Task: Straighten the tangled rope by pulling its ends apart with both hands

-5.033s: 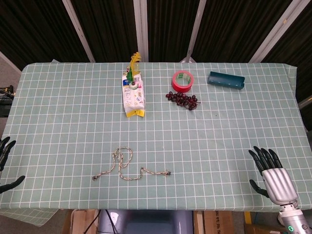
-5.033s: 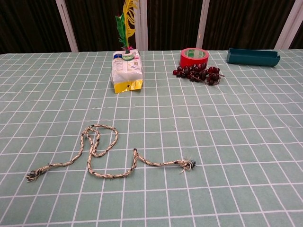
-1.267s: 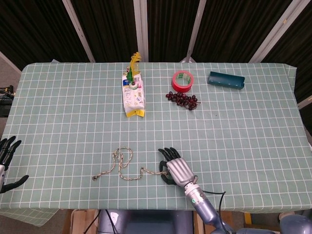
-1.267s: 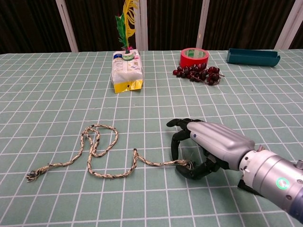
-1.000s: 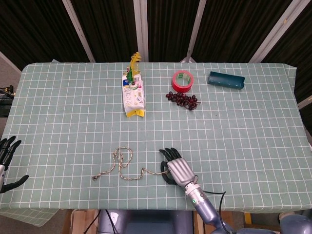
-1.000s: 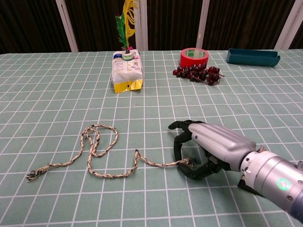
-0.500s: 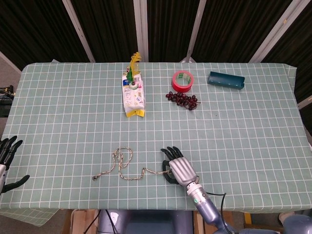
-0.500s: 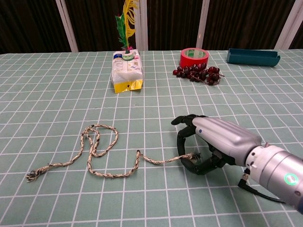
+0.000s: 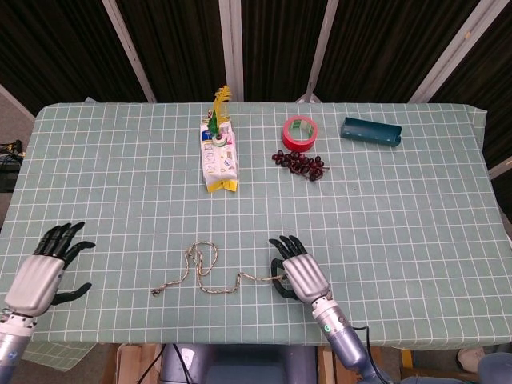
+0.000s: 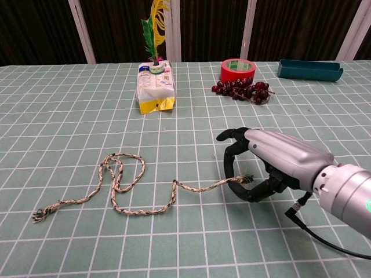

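While the right hand (image 10: 264,168) pinched the frayed near end of the speckled beige braided rope (image 10: 124,188), the cord ran away to that hand's left in a loose loop, its far end lying free on the cloth. Left hand (image 9: 44,272) hovered with fingers spread, holding nothing, well apart from that free end. Judged: one end secured, the other not yet taken, the pull not started. Surface was a green white-gridded tablecloth (image 9: 384,208); beyond the table's far edge stood dark slatted panels with pale uprights (image 9: 232,48).
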Motion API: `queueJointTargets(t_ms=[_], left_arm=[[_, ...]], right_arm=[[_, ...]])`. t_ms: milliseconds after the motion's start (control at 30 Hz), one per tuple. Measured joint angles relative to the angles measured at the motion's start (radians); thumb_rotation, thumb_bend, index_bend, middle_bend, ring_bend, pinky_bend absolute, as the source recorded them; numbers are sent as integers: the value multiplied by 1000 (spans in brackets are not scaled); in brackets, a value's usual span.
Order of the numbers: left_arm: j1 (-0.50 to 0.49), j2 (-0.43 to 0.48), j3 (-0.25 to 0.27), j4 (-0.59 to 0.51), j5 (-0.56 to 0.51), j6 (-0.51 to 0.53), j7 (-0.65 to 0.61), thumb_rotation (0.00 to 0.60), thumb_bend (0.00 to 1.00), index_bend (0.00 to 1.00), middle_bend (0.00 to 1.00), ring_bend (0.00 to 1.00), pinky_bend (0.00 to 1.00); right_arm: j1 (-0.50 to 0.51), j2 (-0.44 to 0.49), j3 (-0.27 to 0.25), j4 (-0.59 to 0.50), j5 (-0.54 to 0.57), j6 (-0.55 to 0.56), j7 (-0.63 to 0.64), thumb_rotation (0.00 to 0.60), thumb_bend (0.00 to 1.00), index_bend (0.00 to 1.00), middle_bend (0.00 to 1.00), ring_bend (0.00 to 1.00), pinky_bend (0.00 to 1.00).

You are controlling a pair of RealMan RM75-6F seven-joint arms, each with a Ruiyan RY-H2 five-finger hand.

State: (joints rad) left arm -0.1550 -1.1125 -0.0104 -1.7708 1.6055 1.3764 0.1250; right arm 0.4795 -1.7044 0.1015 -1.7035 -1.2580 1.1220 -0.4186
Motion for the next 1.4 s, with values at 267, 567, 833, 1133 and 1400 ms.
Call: queueJointTargets(t_ms=[267, 567, 833, 1133, 1400], left_arm=[[-59, -115, -18, -73, -155, -127, 168, 600, 293, 359, 71, 0, 0], [-83, -248, -23, -78, -260, -157, 286, 600, 261, 359, 69, 0, 0], [-89, -353, -15, -47, -286, -146, 327, 600, 261, 360, 72, 0, 0], [-106, -435, -19, -10, -319, -142, 385, 600, 273, 370, 86, 0, 0], [-119, -489, -25, 22, -349, -142, 410, 600, 300, 382, 89, 0, 0]], right_arm=[[0, 15, -2, -29, 8, 11, -16, 600, 488, 632, 138, 0, 0], [-2, 28, -6, -44, 13, 20, -21, 600, 489, 634, 138, 0, 0], [-5, 31, -14, -49, 16, 26, -26, 600, 489, 638, 138, 0, 0], [-6, 42, -10, -55, 21, 33, -24, 600, 489, 642, 141, 0, 0], [-5, 51, -9, -57, 25, 34, -22, 600, 489, 643, 141, 0, 0]])
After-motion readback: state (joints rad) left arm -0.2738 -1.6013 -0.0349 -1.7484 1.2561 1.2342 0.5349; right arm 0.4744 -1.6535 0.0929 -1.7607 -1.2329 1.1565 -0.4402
